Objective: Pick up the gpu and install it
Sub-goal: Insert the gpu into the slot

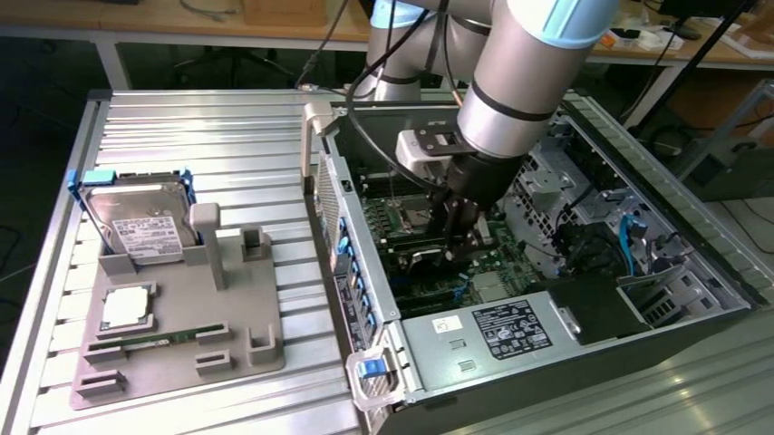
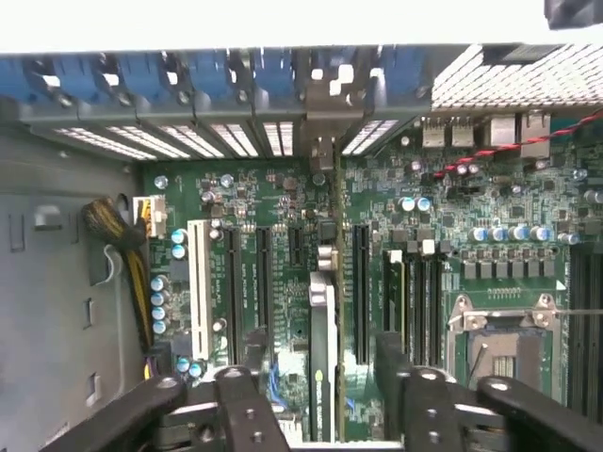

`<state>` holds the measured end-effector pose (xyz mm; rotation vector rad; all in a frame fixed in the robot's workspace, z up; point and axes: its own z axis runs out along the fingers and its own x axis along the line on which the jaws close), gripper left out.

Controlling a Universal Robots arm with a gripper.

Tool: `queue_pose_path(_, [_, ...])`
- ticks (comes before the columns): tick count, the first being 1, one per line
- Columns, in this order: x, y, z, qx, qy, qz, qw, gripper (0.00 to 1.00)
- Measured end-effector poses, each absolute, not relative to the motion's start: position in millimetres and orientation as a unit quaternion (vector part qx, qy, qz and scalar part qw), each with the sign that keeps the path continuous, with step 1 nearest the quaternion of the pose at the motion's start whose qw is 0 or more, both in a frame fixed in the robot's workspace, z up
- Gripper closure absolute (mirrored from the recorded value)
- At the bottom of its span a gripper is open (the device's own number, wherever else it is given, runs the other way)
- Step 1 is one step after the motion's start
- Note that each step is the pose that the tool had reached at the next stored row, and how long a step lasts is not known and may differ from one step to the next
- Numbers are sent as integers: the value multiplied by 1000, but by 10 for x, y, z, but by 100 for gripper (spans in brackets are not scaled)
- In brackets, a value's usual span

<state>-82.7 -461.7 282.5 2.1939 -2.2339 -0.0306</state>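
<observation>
The tool (image 2: 320, 395) is hanging closest to the wrist camera, its two dark fingers (image 2: 247, 410) standing spread on either side of the gpu (image 2: 322, 358) and not pinching it. The card is standing on edge in a motherboard (image 2: 471, 217) slot, its long axis running straight away from the tool toward the case's rear slot brackets (image 2: 283, 137).

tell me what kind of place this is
Probably a robotics lab bench set up for PC assembly: an open computer case lies on a slatted metal table, beside a grey parts fixture holding a hard drive, with workbenches behind.
</observation>
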Motion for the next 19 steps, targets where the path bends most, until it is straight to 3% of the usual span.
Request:
queue_pose_path(11, [-827,-4617,2826,701,-713,-10,5,89])
queue_pose_path(19, [-827,-4617,2826,701,-713,-10,5,89])
